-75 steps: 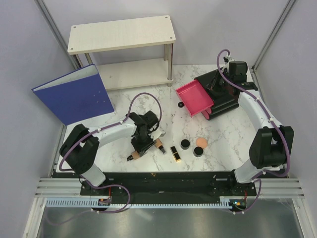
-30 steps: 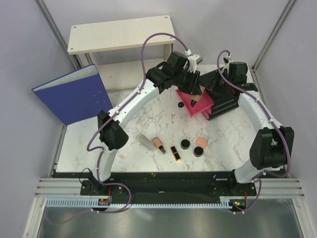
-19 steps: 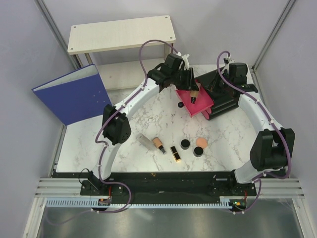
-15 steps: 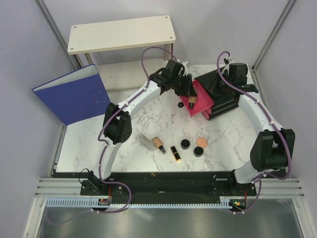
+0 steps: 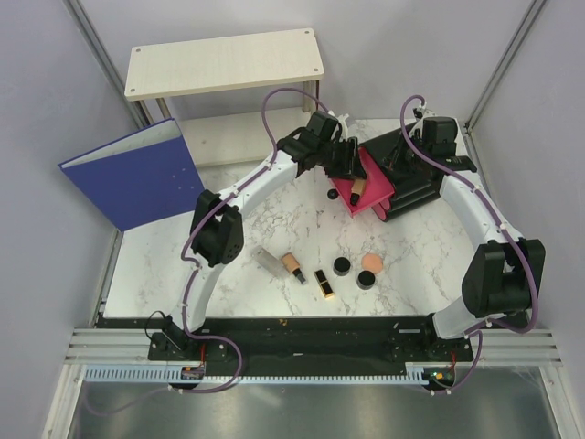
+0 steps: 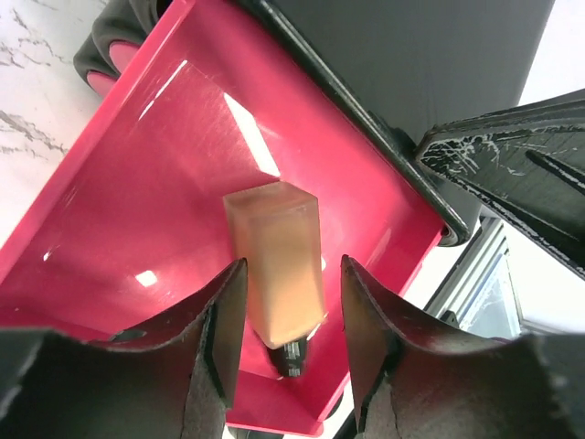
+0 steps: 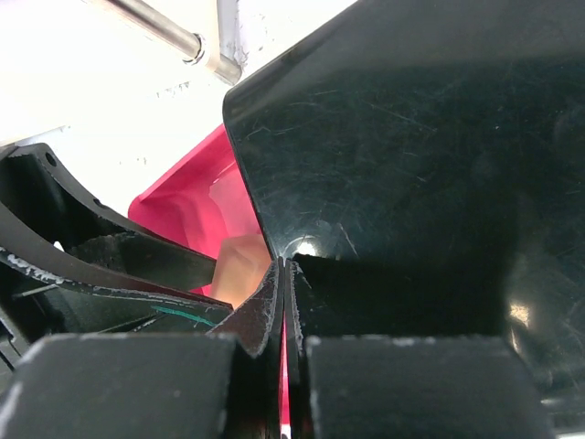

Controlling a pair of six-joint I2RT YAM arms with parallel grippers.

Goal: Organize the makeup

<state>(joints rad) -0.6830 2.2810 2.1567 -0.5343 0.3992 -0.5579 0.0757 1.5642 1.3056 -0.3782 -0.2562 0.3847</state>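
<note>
Marble table point(image 5: 411, 247): peach tube point(image 6: 274, 265) mid pink drawer point(image 6: 119, 210), off side walls.

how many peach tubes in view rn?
2. One peach tube is in the pink drawer, within the left pincer; the second tube lies on the table, left of the lipstick. Others may be hidden.

Peach tube point(image 6: 274, 247) dark cap mostly hidden low between left end effector point(image 6: 292, 263) fingers, pink drawer point(image 6: 137, 210) cut off by frame edges, blurry black organizer box point(image 7: 411, 137) blocks most of right wrist view, right end effector point(image 7: 284, 274) tips lost against box from overhead
</note>
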